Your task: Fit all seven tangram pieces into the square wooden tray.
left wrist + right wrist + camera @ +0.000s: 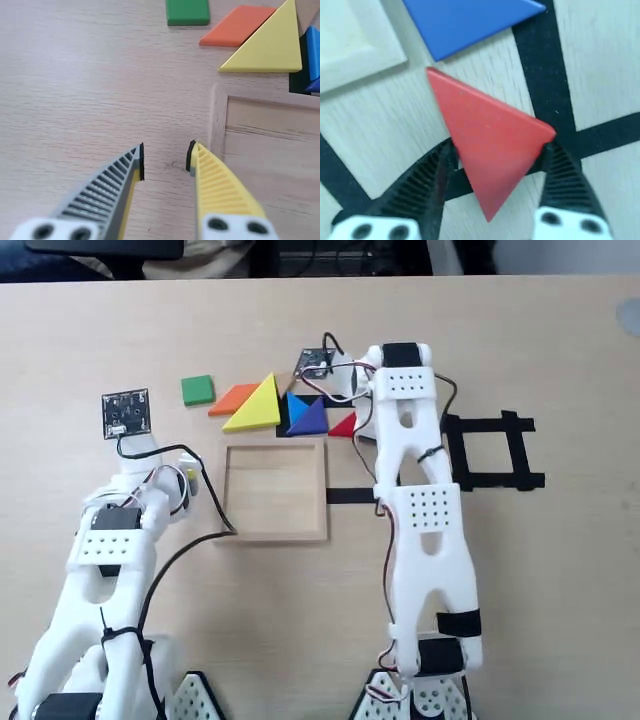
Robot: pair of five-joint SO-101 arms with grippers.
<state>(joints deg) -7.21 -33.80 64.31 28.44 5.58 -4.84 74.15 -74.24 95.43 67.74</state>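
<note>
The square wooden tray lies mid-table with nothing in it. Behind it are a green square, an orange piece, a yellow triangle, a blue triangle and a red triangle. My right gripper is down at the red triangle, one finger touching each side of it, with the blue triangle just beyond. My left gripper is open over bare table beside the tray's left rim, holding nothing.
Black tape forms a frame to the right of the tray, and strips of it run under the red and blue pieces. The right arm stretches along the tray's right side. Bare tabletop lies to the left.
</note>
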